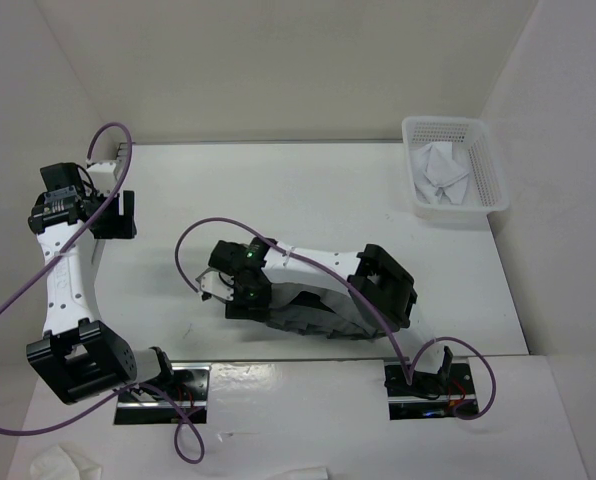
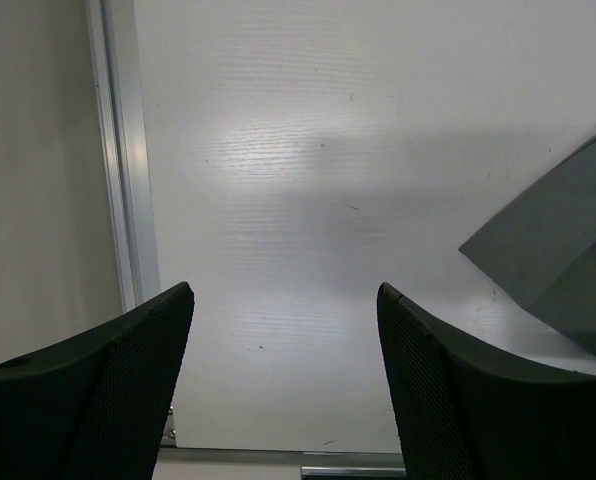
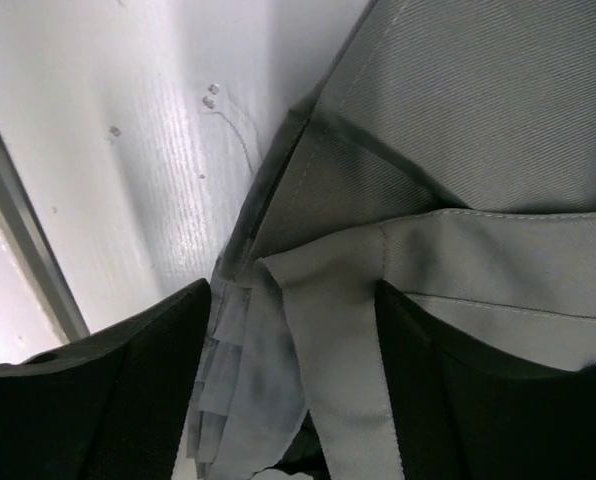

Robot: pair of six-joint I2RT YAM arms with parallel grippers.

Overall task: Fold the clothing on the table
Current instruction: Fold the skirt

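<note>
Dark grey pleated skirt of soft fabric (image 1: 313,318) is bunched near the front edge of the large flat white tabletop (image 1: 308,190), partly hidden under the right arm.
The right gripper (image 3: 293,290) is set with fingers spread astride a pale waistband strip and folded layers, nothing visibly pinched. The left gripper (image 2: 283,290) is held released and empty over bare tabletop by the left metal edge, well apart from the skirt. If only the top strip is caught on closing, the layers beneath could be dragged and the fold undone. Lifted from one side alone, the fabric could be skewed or pulled over the near edge.
</note>
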